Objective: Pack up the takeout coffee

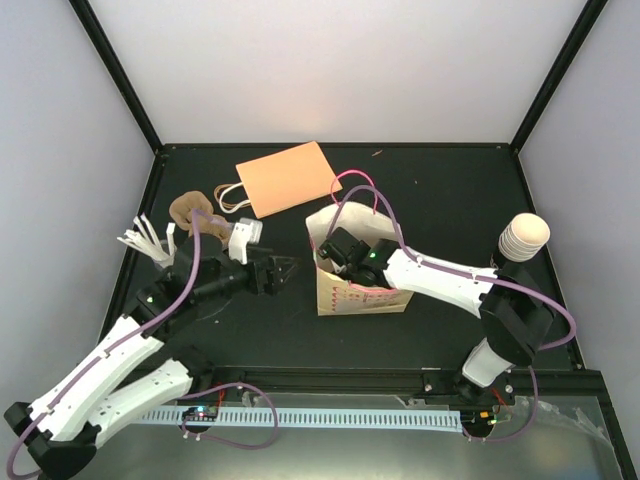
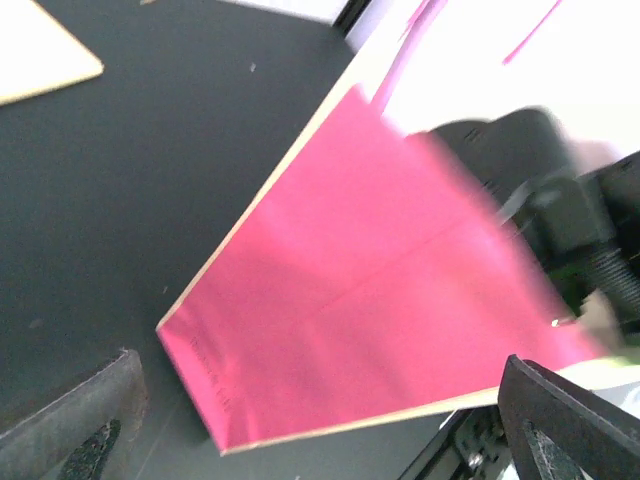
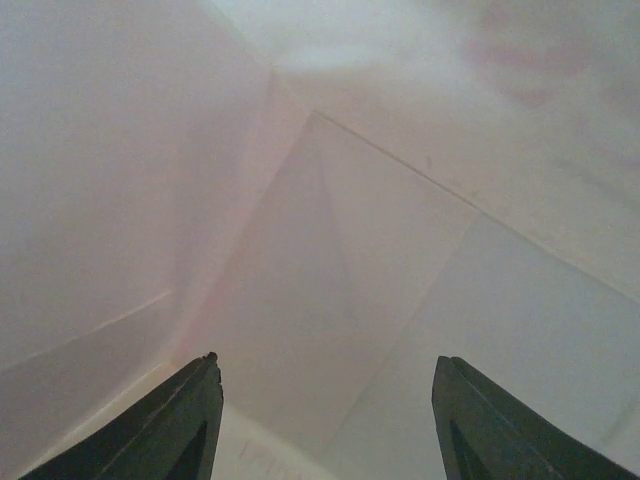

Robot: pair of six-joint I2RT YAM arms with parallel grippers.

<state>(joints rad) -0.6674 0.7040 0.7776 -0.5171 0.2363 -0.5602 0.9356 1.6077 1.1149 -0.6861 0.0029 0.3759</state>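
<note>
Not packed yet: the cream-white ribbed paper cup [image 1: 524, 238] is seen outside the pink-printed paper bag [image 1: 362, 295], where the right hand [image 3: 325, 365], inside, and the left hand [image 1: 283, 272], beside, are held apart, empty.

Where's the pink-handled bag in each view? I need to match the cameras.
Top external: bag at centre, standing open.
Left wrist: its pink side fills the middle.
Right wrist: its pale inside fills the frame.
Shared landmark: right gripper, inside it.
</note>
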